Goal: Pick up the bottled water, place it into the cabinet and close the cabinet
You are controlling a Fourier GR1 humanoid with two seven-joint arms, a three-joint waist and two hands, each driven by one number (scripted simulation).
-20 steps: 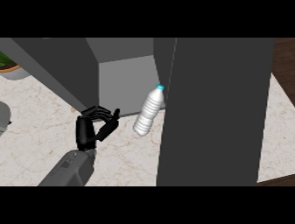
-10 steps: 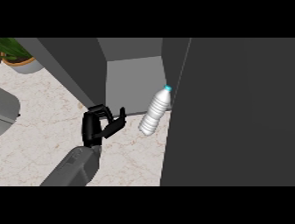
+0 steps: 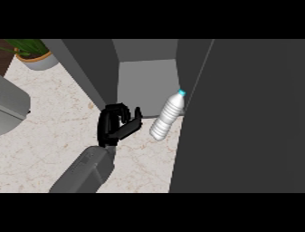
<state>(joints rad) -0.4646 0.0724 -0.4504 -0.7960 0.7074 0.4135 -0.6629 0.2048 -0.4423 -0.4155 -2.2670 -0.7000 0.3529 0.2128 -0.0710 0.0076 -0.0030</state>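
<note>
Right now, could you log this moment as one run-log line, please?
left hand: curled, empty | bottled water: in front of open cabinet | right hand: unseen

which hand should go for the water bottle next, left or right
Left, likely. The left hand sits just beside the water bottle, fingers curled and holding nothing, in front of the open cabinet. The right hand is not visible.

Single head view, steeply down onto counter (image 3: 41, 131), close range.
</note>
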